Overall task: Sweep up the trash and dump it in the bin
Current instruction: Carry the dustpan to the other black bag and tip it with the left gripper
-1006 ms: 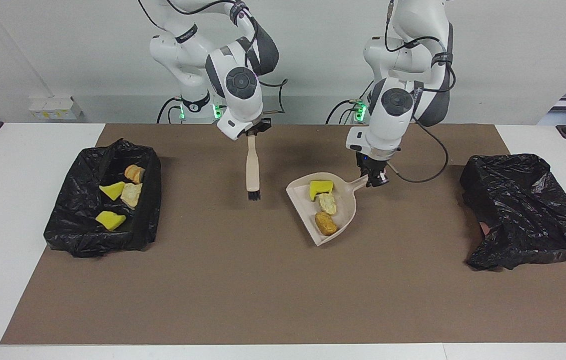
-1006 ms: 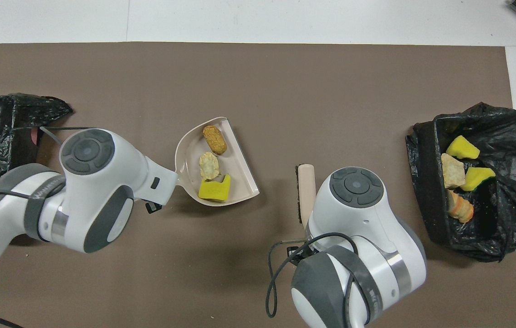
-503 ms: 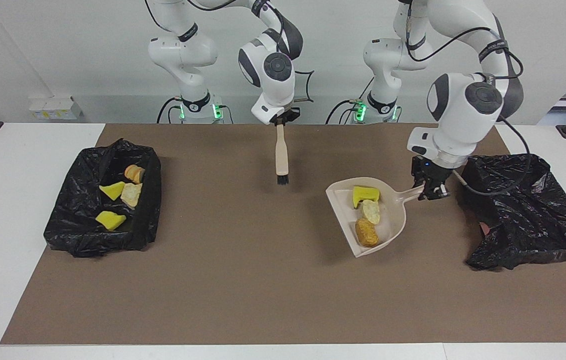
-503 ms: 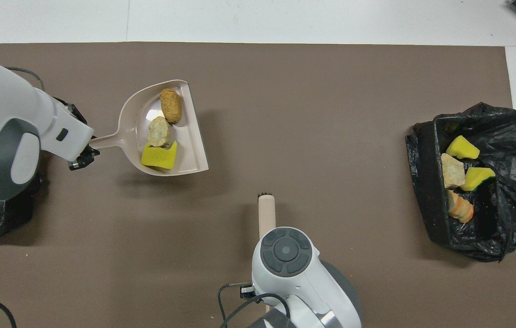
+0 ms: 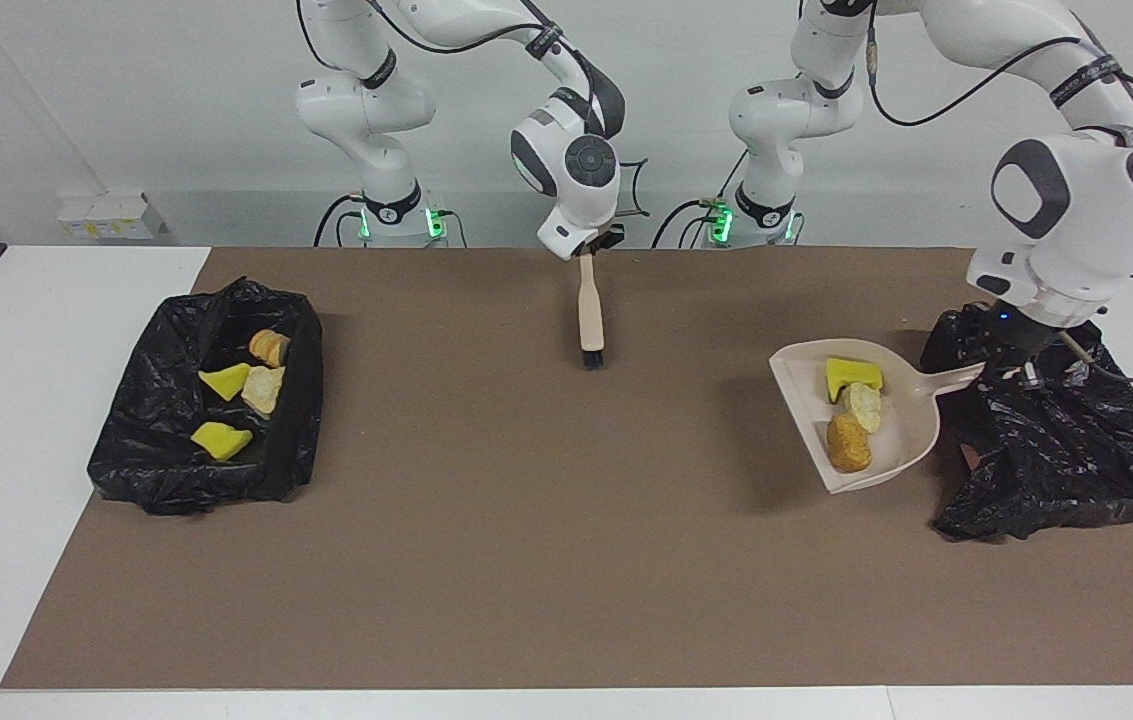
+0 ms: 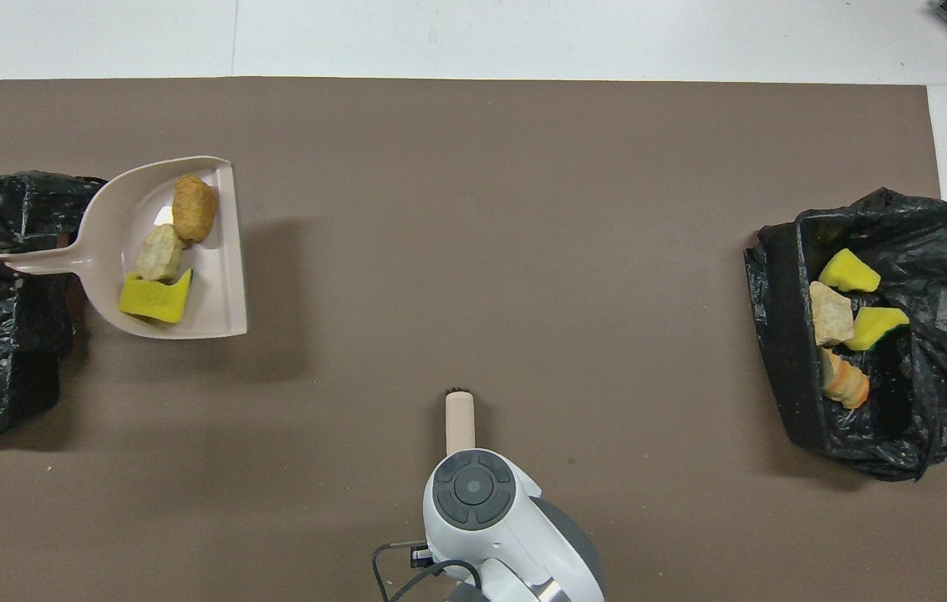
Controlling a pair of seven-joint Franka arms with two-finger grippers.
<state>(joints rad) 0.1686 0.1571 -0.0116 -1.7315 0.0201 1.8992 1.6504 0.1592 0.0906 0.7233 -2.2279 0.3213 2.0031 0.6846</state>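
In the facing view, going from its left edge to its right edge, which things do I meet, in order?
Bin with trash → brush, hanging from the right gripper → dustpan with three scraps, held by the left gripper → second black-lined bin.

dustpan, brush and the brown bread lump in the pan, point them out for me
dustpan (image 5: 904, 440), facing view, bare part of the pan floor
brush (image 5: 590, 310), facing view, middle of the beige handle
brown bread lump (image 6: 194, 207), overhead view, middle of its top

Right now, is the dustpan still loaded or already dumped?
Loaded. The dustpan holds three scraps: a yellow sponge chunk, a pale lump and a brown lump. None has reached the bin bag beside it.
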